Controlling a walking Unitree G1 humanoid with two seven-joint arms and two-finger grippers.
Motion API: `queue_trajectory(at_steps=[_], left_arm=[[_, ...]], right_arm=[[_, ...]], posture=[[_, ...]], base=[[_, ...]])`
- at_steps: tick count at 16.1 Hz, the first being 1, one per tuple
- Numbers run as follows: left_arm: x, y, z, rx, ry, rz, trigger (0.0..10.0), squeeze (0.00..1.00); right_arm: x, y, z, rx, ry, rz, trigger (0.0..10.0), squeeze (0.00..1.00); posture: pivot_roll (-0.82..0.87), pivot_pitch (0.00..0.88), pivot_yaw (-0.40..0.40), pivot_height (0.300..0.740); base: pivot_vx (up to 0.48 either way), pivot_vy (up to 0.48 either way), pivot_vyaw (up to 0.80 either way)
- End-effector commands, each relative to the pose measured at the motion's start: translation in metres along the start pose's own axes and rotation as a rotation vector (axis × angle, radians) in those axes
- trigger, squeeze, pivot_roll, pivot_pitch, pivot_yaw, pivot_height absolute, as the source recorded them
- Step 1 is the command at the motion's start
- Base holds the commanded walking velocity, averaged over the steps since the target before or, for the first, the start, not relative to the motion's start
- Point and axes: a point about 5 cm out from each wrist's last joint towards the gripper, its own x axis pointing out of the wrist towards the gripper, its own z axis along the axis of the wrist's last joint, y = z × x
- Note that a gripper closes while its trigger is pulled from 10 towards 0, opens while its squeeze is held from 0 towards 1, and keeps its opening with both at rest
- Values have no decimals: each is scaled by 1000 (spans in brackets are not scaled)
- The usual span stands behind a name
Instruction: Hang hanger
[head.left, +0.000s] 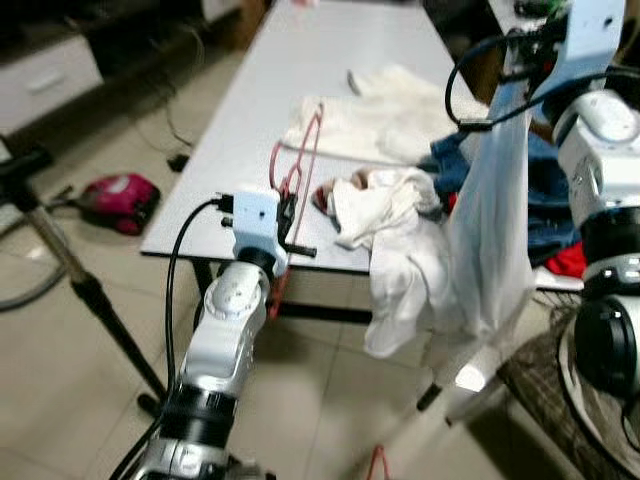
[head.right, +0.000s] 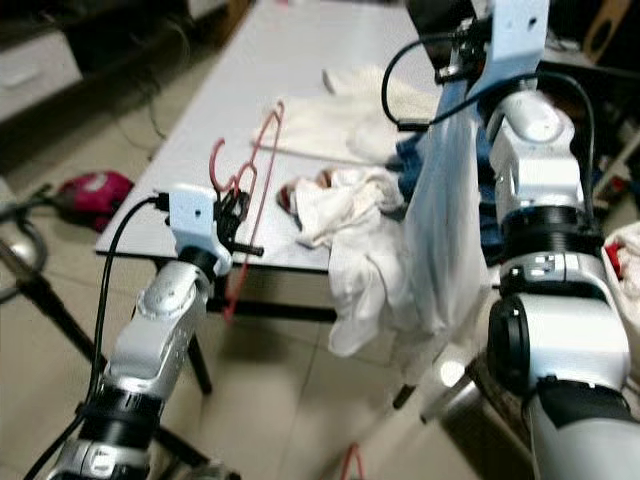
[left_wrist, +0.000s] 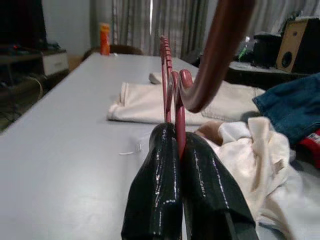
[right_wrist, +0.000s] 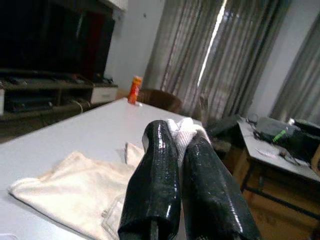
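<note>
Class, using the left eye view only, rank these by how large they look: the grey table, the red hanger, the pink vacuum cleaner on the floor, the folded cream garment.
1. grey table
2. folded cream garment
3. red hanger and pink vacuum cleaner: too alike to rank; the hanger is long but thin.

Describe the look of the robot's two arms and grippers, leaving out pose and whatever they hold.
Both arms are silver with black joint bands. Each wrist carries a pale blue-white camera block fed by a looping black cable. The left gripper and the right gripper each have two long, glossy black fingers with rounded tips.
</note>
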Motion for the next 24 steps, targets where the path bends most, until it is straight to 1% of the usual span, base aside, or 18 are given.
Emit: queue_trajectory(at_steps=[1,3,5,8,10,11,13,15,17,19,20,21,23,24], left_arm=[[2,-4,0,7,11,-9,10000,0],[3,-6,-1,-3,15,-21,10000,0],[2,-9,-2,-5,20,-39,10000,0],[1,-8,-5,13,31,-34,10000,0],[1,-7,-5,32,31,-38,10000,0],[1,-8,-5,36,29,-47,10000,0],[1,-10,-2,7,16,-60,10000,0],[1,-12,0,20,2,-64,10000,0],[1,-14,1,26,1,-71,10000,0],[1,-15,0,29,1,-77,10000,0],[1,-16,0,25,2,-76,10000,0],[1,-16,-1,21,4,-75,10000,0],[-1,-17,0,23,-11,-87,10000,0],[-2,-17,1,22,-17,-91,10000,0]], right_arm=[[-1,-5,5,2,-37,-31,10000,0],[-2,-8,4,-8,-40,-60,10000,0],[-2,-9,1,-19,-43,-64,10000,0],[-4,-4,-8,-23,-31,-66,10000,0],[-4,-1,-7,-41,-43,-58,10000,0],[-4,-2,-5,-44,-51,-58,10000,0],[-3,-5,0,-46,-68,-66,10000,0],[-2,-9,8,-70,-86,-66,10000,0],[3,-17,29,-110,-120,-66,10000,0],[7,-27,42,-102,-111,-76,10000,0],[7,-30,41,-74,-102,-88,10000,0],[7,-28,34,-12,-84,-84,10000,0],[2,-14,8,43,-41,-75,10000,0],[2,-13,5,51,-38,-80,10000,0]], posture=[[20,0,-28,740],[20,0,-27,740],[20,0,-29,740],[23,0,-27,740],[24,0,-28,740],[24,0,-28,740],[23,0,-28,740],[23,0,-28,740],[16,0,-22,740],[15,0,-24,740],[20,0,-34,740],[20,0,-34,740],[31,0,-37,740],[31,0,-37,740]], base=[[368,-304,444],[351,-146,234],[0,0,0],[0,0,0],[0,0,0],[0,0,0],[0,0,0],[0,0,0],[0,0,0],[0,0,0],[0,0,0],[0,0,0],[0,0,0],[0,0,0]])
